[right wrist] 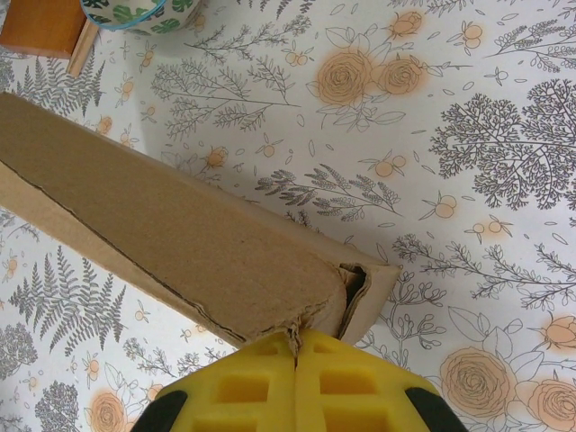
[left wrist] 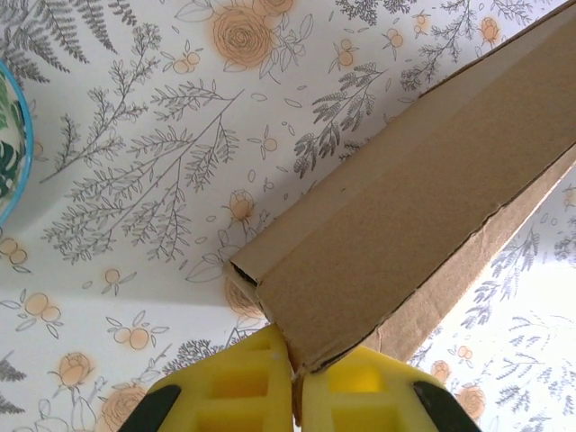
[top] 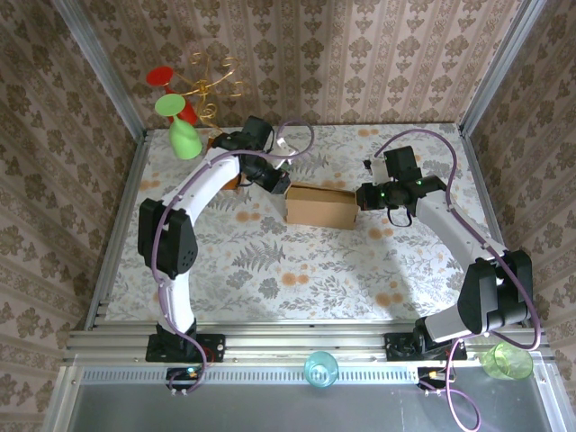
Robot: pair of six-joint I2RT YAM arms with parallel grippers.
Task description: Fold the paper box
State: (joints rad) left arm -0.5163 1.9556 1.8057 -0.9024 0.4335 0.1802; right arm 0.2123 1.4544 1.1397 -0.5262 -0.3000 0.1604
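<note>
The paper box (top: 319,207) is a plain brown cardboard mailer, folded up and held up above mid-table. My left gripper (top: 281,183) is at its left end and my right gripper (top: 363,196) at its right end. In the left wrist view the yellow fingers (left wrist: 234,387) are shut on a lower corner edge of the box (left wrist: 423,207), with the gripper (left wrist: 297,378) pinching the cardboard. In the right wrist view the gripper (right wrist: 295,346) is likewise shut on a torn edge at the box (right wrist: 180,234) corner, beside an open end gap.
A patterned bowl (right wrist: 135,11) and a wooden board (right wrist: 40,25) lie beyond the box's left end, and the bowl's rim (left wrist: 9,144) shows near the left gripper. Green and red plastic glasses (top: 180,126) stand back left. A teal cup (top: 320,369) and a green cup (top: 506,360) sit on the front rail.
</note>
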